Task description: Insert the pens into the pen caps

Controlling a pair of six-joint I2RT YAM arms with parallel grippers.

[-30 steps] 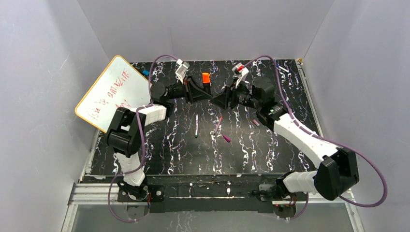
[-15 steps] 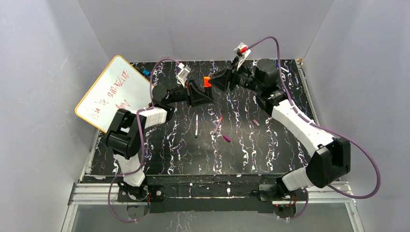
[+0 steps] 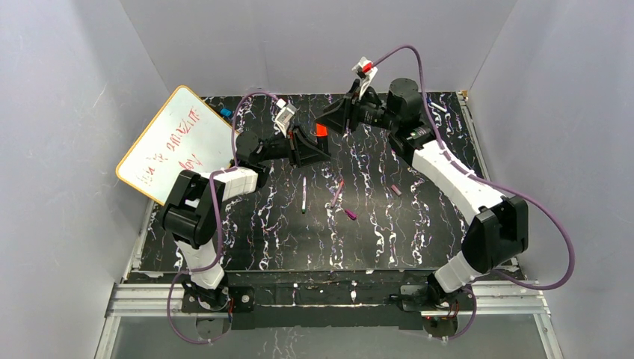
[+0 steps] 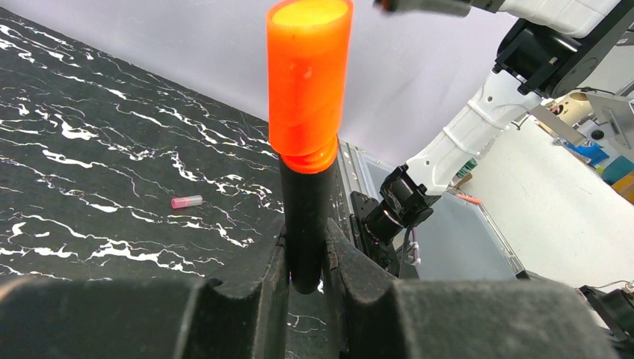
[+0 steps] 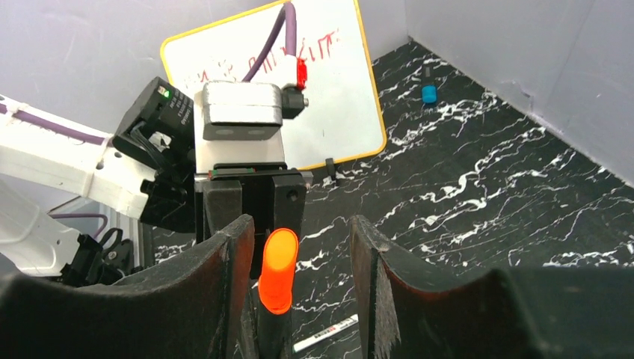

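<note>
My left gripper (image 3: 308, 146) is shut on the thick black pen (image 4: 306, 217), holding it upright. The orange cap (image 4: 309, 75) sits on the pen's upper end and shows in the top view as the orange cap (image 3: 320, 131). My right gripper (image 5: 299, 232) is open, with nothing between its fingers, close to the left one and apart from both. From above, the right gripper (image 3: 331, 120) hangs just behind the cap. On the table lie the whitish pen (image 3: 303, 194), the pink pen (image 3: 336, 193), a magenta cap (image 3: 350, 215) and a small pink cap (image 3: 395, 190).
A whiteboard (image 3: 176, 142) with red writing leans at the table's back left, with a small blue object (image 3: 225, 113) beside it. Grey walls close in the table on three sides. A small pink cap (image 4: 186, 202) lies on the marbled black table (image 4: 90, 149).
My right arm has swung up and back from the table's middle, bringing its open gripper near the orange cap. The left gripper has kept hold of the black pen and barely shifted.
</note>
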